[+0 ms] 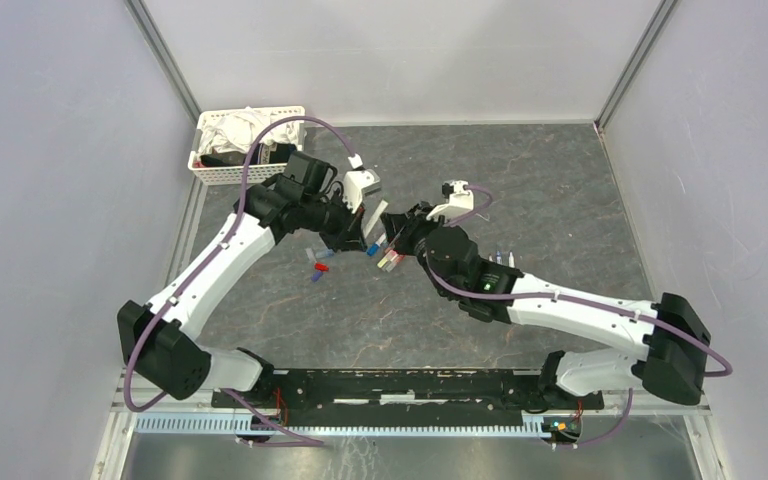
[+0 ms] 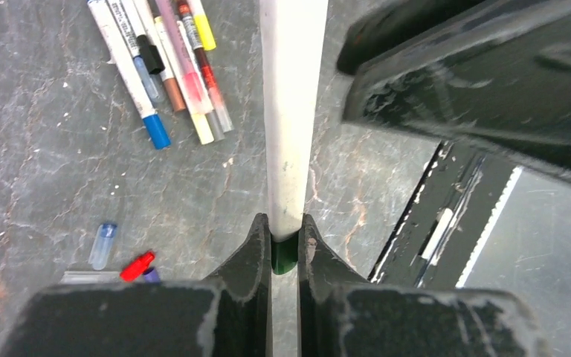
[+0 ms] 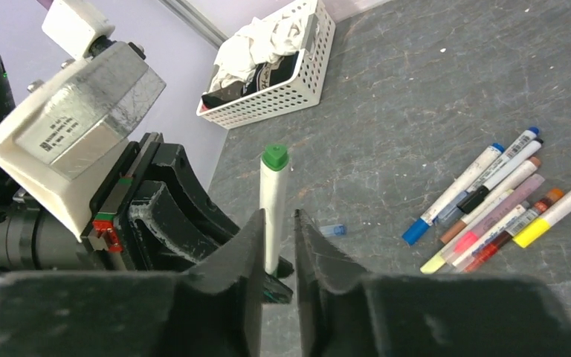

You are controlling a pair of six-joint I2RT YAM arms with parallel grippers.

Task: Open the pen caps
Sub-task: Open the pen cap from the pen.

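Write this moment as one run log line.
left claw: shut on white pen, green end | right claw: slightly open just short of that pen | red cap: loose on table

Left end effector [image 2: 285, 232] pinched shut, facing right end effector [image 3: 277, 222].

A basket [image 1: 248, 145] sits in the far left corner of the table [image 1: 560, 200]. Near the table's middle, one pen [image 2: 291, 111] stands off the table between the left end effector [image 2: 285, 245] and the right end effector [image 3: 276, 238]. Other pens [image 2: 167, 67] lie side by side on the table nearby, with loose caps [image 2: 135, 266] just to their left.
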